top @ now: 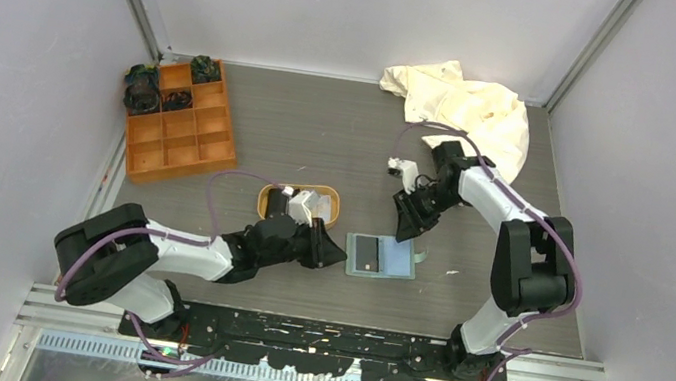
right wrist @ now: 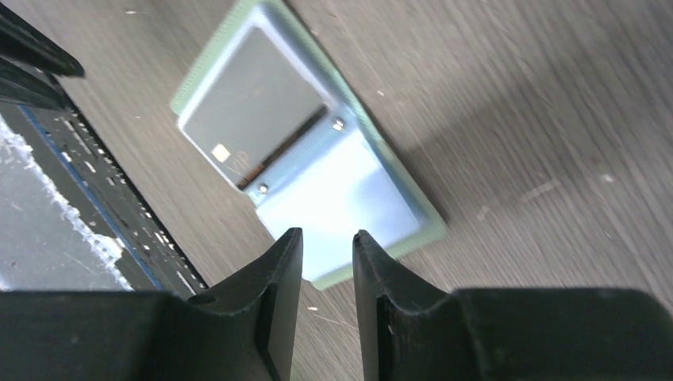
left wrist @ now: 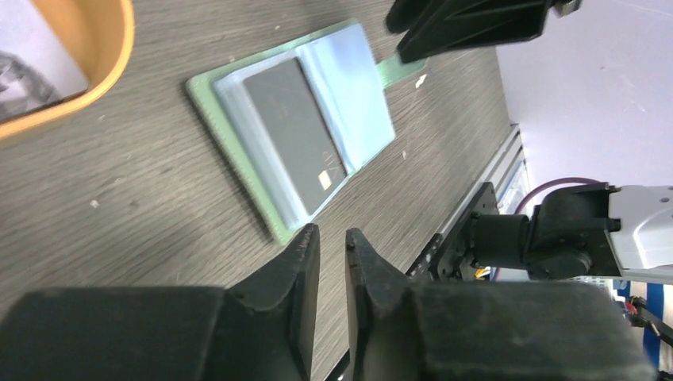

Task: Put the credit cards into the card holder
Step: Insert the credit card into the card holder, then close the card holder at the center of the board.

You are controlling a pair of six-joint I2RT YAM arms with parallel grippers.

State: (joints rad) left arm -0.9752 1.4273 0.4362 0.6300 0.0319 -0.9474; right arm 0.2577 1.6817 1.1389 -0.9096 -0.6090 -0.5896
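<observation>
Dark grey wood-grain tabletop [top: 322,138], white walls round it. Small flat sage-green fold-over card holder [left wrist: 205,86] lies opened flat on the table, btwn the two grippers. L gripper [left wrist: 332,234] sits low, tips just short of the holder's black-card end, not touching. Its fingers are a thin slit apart, nothing btwn them. R gripper [right wrist: 327,236] is over the opposite end, tips pointing down at the light-blue half, near the green snap tab [left wrist: 397,71]. Its fingers are a bit wider apart than L's, also empty. Neither gripper touches the holder. Inside the holder, under clear sleeves: thin black rectangular plastic card [left wrist: 294,131] w/ a small chip, in the half farther from R gripper's tips; the light blue sleeves in the half right under them are empty. Oval tan tray [top: 324,188] w/ pale items inside sits just behind L gripper's wrist. Orange compartment box [top: 184,122] is well behind L gripper, by the far-left corner. Crumpled cream cloth [top: 468,104] lies well beyond R gripper.
</observation>
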